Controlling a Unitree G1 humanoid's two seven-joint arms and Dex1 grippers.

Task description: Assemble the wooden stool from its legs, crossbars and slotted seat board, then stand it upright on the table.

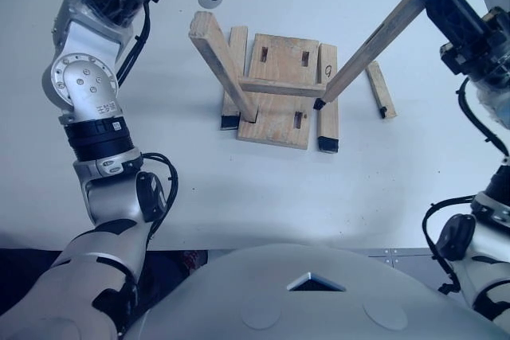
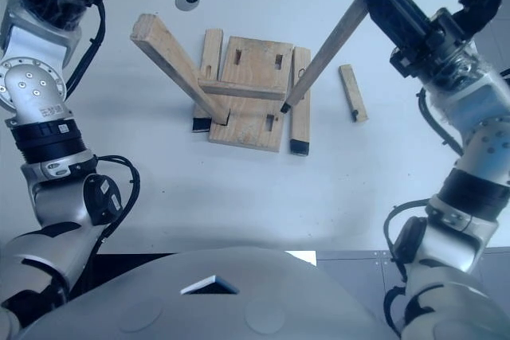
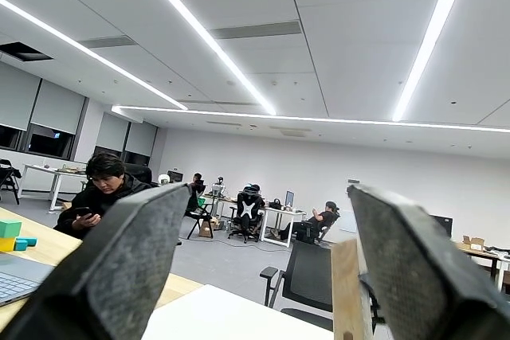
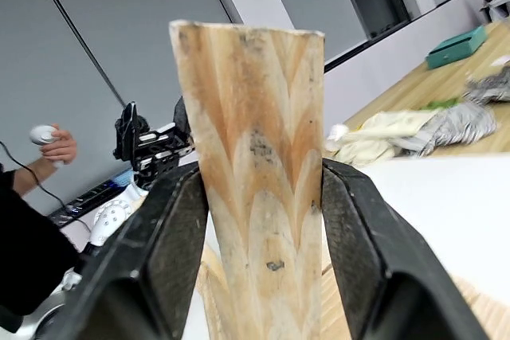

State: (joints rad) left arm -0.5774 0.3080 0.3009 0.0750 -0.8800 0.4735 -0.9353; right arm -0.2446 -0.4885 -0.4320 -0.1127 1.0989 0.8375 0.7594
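Wooden seat board point(image 1: 275, 121) lies flat on the table point(image 1: 159, 181). On it stands the left leg point(image 1: 221, 57), with a crossbar attached; the right leg point(image 1: 376, 41) is not yet joined. Whether their feet sit in slots is hard to tell. The right wrist view shows the right gripper point(image 4: 263, 177) squeezing the right leg's top. The left gripper point(image 3: 271, 197), far left, is spread wide, holding nothing.

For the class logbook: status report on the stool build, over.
Left gripper open, empty. Right gripper shut on leg, its foot at seat board right edge. Spare leg lies flat alongside, crowding that spot.
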